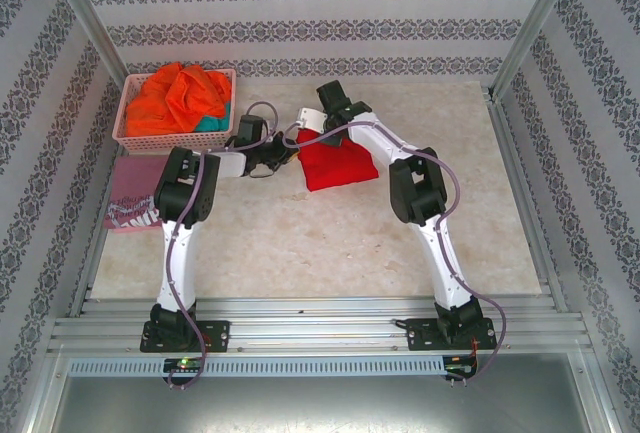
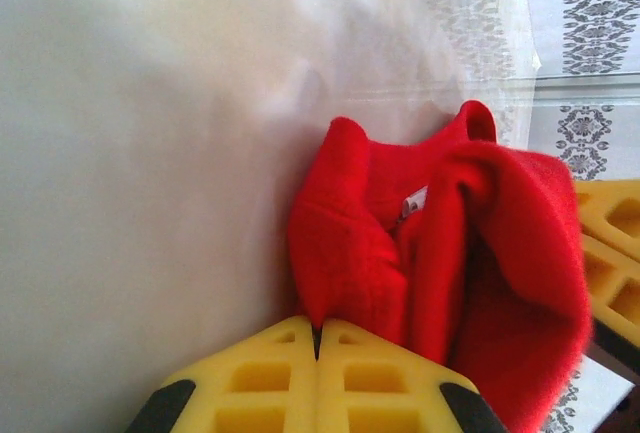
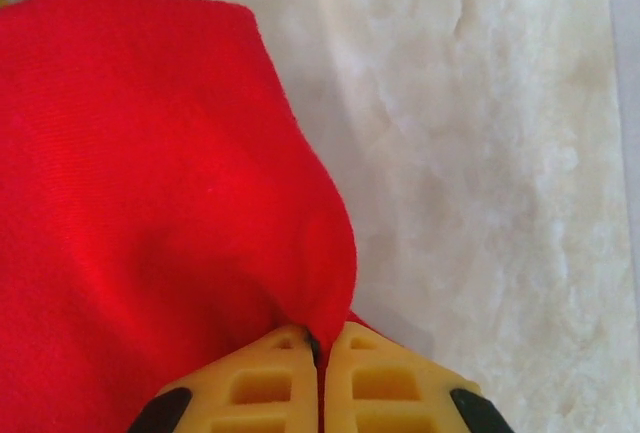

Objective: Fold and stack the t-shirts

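Reaching in from the near edge of the table [image 1: 300,253] with two arms, meeting over one bright red t-shirt [image 1: 345,171] near the table's middle. Clenching the left gripper [image 2: 317,338] on a peak of that red cloth, squeezing it tight between two yellow fingers [image 2: 260,383] and leaving the bunched bulk spilling beyond the tips and off to their right. Clamping the right gripper [image 3: 318,345] likewise on the same shirt, pinching a fold between its fingertips [image 3: 385,383] and leaving the rest spreading away to their left over the pale marbled tabletop. Gripping from the shirt's far-left side with both, just beside each other in the overhead view. Leaving one dusty maroon t-shirt [image 1: 130,198] with white print lying flat at the table's left edge, well apart from both grippers. Ending at the far-left corner with one pink lattice basket [image 1: 125,138], holding a heap of orange t-shirts [image 1: 170,98] and some teal cloth [image 1: 215,123] at its right side. Failing to tell the number of shirts heaped inside.
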Controlling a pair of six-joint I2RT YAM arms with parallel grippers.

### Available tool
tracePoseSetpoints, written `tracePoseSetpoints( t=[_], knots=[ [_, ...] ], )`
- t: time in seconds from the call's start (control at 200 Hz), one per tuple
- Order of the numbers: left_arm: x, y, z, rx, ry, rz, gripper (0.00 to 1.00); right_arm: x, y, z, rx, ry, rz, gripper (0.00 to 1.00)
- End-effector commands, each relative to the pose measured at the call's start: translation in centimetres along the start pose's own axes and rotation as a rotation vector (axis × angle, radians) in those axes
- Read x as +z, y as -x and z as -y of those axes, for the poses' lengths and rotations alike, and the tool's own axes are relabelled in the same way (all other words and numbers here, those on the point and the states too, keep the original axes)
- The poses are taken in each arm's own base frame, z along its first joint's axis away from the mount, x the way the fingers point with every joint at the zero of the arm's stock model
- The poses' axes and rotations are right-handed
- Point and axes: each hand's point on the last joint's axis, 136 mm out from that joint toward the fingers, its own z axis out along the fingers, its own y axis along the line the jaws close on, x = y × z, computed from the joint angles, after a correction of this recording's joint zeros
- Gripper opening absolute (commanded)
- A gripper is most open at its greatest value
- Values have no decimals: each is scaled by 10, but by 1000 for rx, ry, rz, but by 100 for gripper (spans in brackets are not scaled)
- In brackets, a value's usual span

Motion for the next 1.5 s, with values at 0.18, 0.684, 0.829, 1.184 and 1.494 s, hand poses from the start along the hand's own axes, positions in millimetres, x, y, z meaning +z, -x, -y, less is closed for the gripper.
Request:
tracePoseSetpoints(
  t=[0.18,0.684,0.829,1.184,1.494],
  knots=[
    [-51,9,-14,-45,82,138,38,-42,10,19,103,-81,48,58],
    [-28,-24,64,238,87,124,42,-66,-42,44,976,-30,131,74],
    [2,-47,81,285,94,39,22,-44,-60,33,1073,29,45,68],
    [32,-52,44,270,216,-24,33,-5,-113,41,1347,4,-88,60],
    [-6,-56,84,374,126,29,72,-60,-121,54,1314,-115,33,78]
  ],
)
